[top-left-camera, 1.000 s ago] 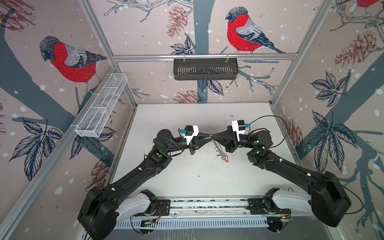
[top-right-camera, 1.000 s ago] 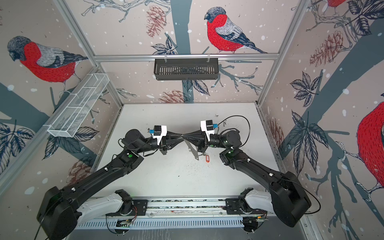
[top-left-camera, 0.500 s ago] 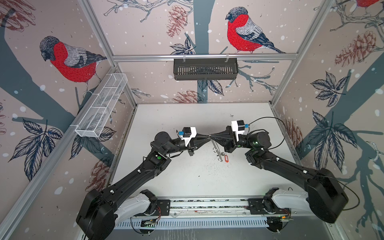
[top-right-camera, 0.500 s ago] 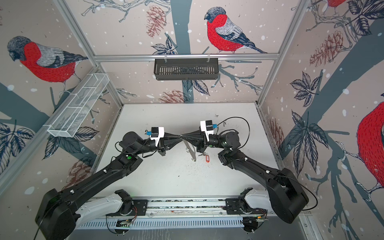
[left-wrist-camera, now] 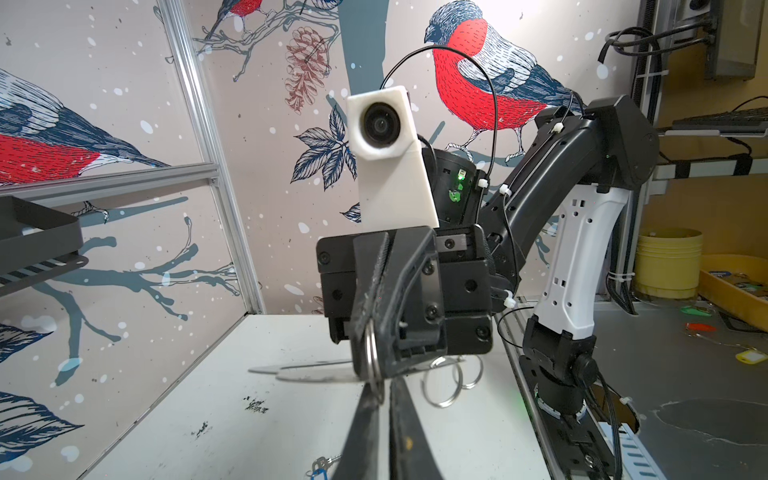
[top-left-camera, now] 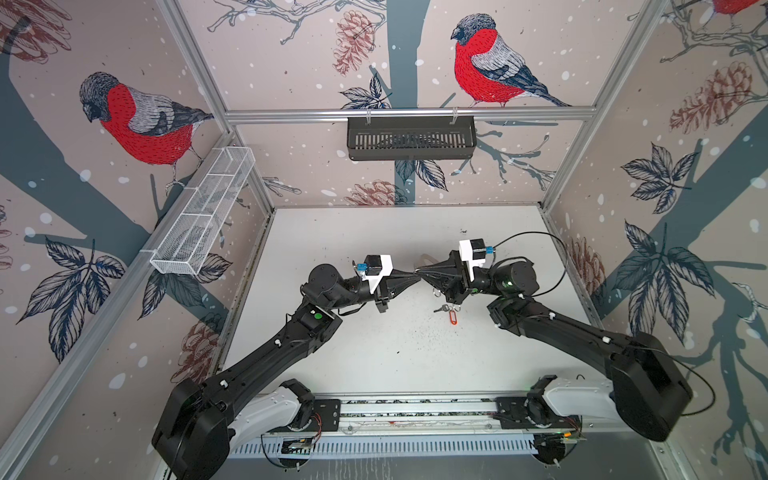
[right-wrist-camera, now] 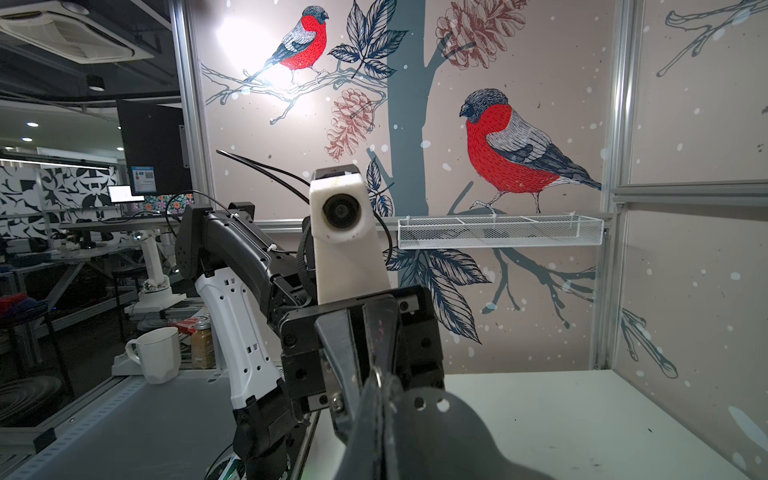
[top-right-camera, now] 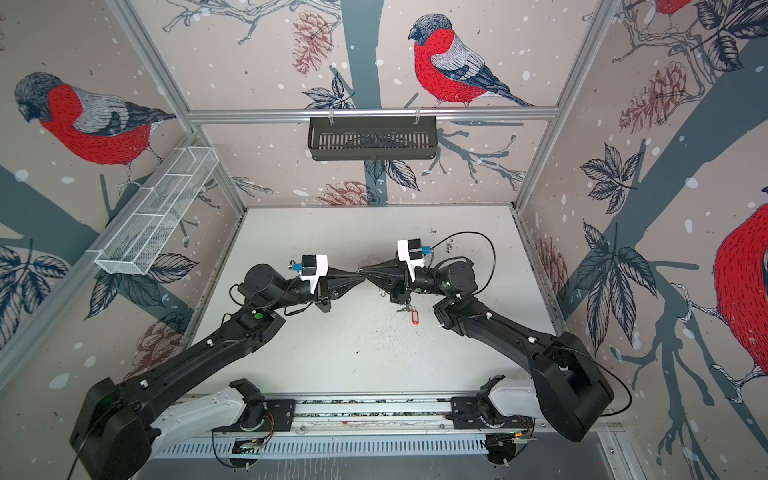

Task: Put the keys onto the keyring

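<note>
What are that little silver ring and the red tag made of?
The small silver ring looks like polished metal: thin, shiny, glinting. The red-orange oblong tag seems plastic, from its even bright colour; too small to be sure.

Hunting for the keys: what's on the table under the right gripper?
The red-tagged key set lies on the table there; the right gripper covers whatever sits directly beneath it.

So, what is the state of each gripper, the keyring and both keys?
left gripper: shut on the metal ring.
right gripper: shut on the keyring.
keyring: lifted off the table, roughly level.
red-tagged key: lying loose on the table, unattached.
blue-tagged key: lying loose on the table, partly cut off.
</note>
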Controlling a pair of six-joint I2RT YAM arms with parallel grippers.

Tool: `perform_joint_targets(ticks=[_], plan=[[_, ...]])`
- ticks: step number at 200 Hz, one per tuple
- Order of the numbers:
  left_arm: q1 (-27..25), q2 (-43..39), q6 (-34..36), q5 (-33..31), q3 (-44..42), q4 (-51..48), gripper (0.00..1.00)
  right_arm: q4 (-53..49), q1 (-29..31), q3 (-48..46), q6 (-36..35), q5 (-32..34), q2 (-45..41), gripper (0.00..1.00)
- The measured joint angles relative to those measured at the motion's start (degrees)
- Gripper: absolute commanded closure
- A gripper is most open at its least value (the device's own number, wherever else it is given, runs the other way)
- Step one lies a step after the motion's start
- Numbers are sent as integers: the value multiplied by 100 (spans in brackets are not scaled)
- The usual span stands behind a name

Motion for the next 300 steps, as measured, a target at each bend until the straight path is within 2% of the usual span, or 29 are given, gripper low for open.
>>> perform_joint_targets(ticks=[35, 116, 180, 224, 239, 252, 281, 300], plan=[[0, -87, 7, -39, -68, -22, 94, -66, 17, 2, -66, -31, 2, 100], [0, -216, 44, -299, -184, -138, 83, -352, 37, 2, -278, -48, -2, 100], [0, -247, 50, -334, -184, -192, 100, -350, 37, 2, -319, 11, 17, 100], [0, -245, 155, -450, -28, -566, 100, -518, 26, 31, -452, 122, -13, 100], [0, -223, 201, -476, 120, -815, 100, -667, 22, 50, -533, 210, -72, 97], [0, -203, 267, -496, 254, -1051, 100, -804, 7, 61, -621, 282, -131, 90], [0, -184, 328, -660, 435, -1580, 100, -1180, -26, 61, -901, 339, -219, 87], [0, -184, 345, -787, 507, -1897, 100, -1377, -70, 50, -918, 334, -221, 79]])
